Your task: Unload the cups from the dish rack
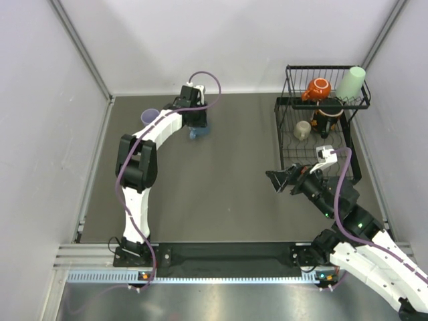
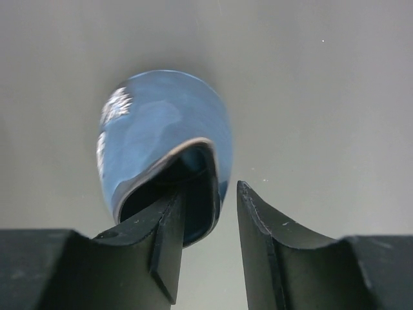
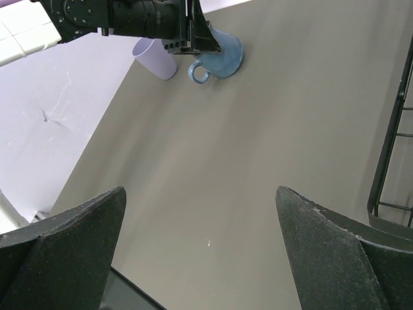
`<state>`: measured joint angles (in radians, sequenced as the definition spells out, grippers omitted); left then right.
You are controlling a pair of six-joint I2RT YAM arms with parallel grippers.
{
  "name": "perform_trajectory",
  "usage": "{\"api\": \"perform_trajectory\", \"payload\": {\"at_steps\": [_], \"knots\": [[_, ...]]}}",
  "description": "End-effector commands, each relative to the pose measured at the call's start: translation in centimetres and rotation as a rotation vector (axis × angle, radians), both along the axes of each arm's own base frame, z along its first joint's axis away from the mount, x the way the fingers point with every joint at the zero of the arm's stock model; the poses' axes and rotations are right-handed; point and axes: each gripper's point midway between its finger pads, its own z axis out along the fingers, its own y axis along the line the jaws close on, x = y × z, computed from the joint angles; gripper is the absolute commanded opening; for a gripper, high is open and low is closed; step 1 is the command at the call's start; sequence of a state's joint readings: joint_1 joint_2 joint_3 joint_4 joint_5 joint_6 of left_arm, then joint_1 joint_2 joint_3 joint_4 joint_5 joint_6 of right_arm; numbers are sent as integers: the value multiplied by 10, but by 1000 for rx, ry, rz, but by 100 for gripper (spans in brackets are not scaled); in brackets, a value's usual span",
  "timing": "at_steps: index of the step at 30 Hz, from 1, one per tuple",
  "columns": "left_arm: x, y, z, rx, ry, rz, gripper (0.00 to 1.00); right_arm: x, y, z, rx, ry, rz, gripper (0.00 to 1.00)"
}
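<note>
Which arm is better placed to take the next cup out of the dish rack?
Right. The right gripper, open, hovers beside the black wire dish rack, which holds four cups. The left gripper is far across the grey table, fingers astride the glossy blue mug's rim.

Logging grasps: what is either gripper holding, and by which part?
The left gripper straddles the rim of the blue mug, one finger inside, but a gap at the outer finger leaves the grip uncertain. The right gripper holds nothing.
</note>
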<state>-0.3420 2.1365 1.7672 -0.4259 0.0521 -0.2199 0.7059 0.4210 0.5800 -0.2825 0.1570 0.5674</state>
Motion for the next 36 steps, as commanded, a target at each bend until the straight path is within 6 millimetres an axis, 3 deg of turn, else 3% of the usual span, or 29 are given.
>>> {"api": "perform_trajectory", "payload": {"at_steps": [1, 9, 21, 22, 24, 25, 27, 28, 29, 30, 31, 32, 36], "knots": [[12, -1, 33, -14, -81, -1, 42, 1, -4, 20, 14, -42, -15, 100], [12, -4, 48, -41, -98, -4, 45, 4, -5, 22, 0, -37, -28, 100], [4, -24, 117, -192, -187, -56, 60, 11, -20, 32, 10, -10, -129, 100], [0, -25, 133, -211, -212, -62, 62, 12, -22, 33, 12, 2, -148, 100], [-8, -27, 145, -250, -223, -65, 64, 17, -27, 39, -6, 36, -196, 100], [-15, -26, 165, -272, -256, -71, 68, 20, -30, 42, -16, 44, -216, 100], [-29, -27, 174, -309, -255, -84, 78, 28, -33, 52, -71, 31, -244, 100], [-40, -26, 188, -335, -278, -92, 89, 31, -36, 63, -94, 9, -256, 100], [-47, -24, 196, -343, -291, -91, 89, 34, -37, 65, -116, 4, -267, 100], [-53, -24, 202, -354, -298, -95, 98, 40, -38, 63, -154, 8, -290, 100], [-65, -20, 221, -368, -334, -99, 99, 44, -40, 66, -176, 6, -304, 100], [-74, -17, 216, -376, -315, -90, 99, 46, -43, 77, -199, -18, -316, 100], [-120, -17, 227, -453, -308, -145, 99, 61, -53, 83, -337, -37, -369, 100]]}}
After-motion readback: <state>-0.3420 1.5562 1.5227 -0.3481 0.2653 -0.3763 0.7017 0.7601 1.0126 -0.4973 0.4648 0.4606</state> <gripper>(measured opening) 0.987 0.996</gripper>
